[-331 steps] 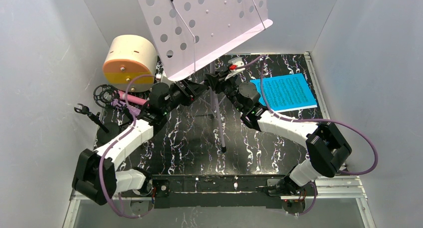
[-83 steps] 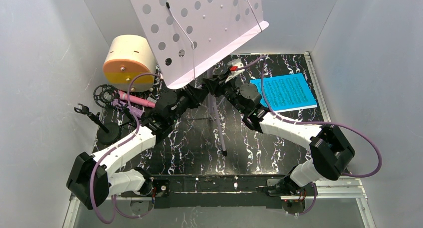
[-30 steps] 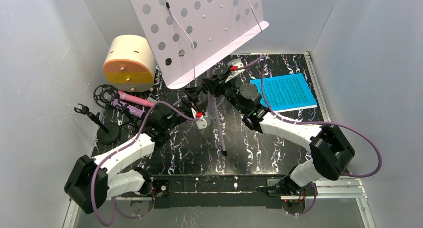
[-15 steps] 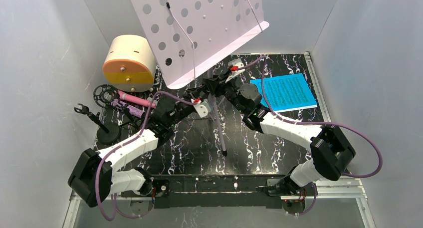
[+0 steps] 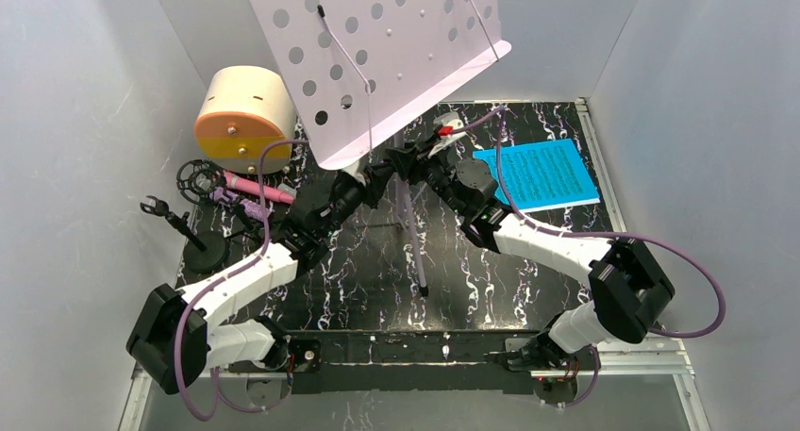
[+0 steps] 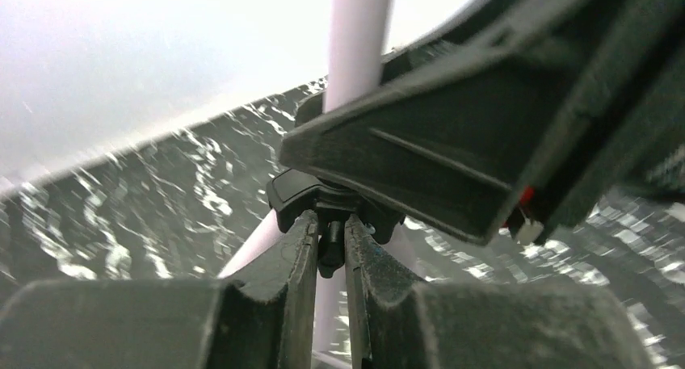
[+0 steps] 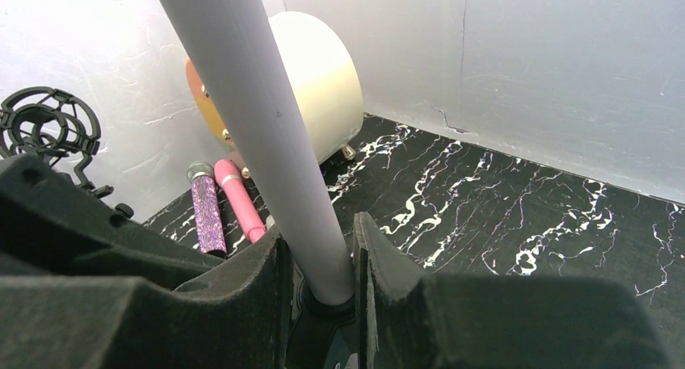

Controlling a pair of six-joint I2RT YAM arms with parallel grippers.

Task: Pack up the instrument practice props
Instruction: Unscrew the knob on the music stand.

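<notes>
Between the 2 fingers of my left gripper [image 6: 329,220] sits the small black knob [image 6: 329,252] under the black collar [image 6: 323,198] of the lilac music stand [image 5: 396,44]. The fingers are drawn close and pinch the knob from both sides. Between the 2 fingers of my right gripper [image 7: 319,228] runs the stand's pole [image 7: 250,102]. It is clamped just above that collar, with a pad pressed to it on either side.

I judge the step in hand to be collapsing the stand for packing: 1 gripper steadies the pole while the other works the locking knob. The next move calls for twisting the knob loose with the left wrist. The right grip has to stay firm so the top-heavy stand does not swing or tip.

Beyond my right fingers and to their left, the pink handheld microphone [image 7: 240,199] and the glittery purple mic [image 7: 208,215] lie side by side, well apart from either grip. Off to the right of my right fingers, the blue sheet music [image 5: 538,174] lies flat, not yet packed.
</notes>
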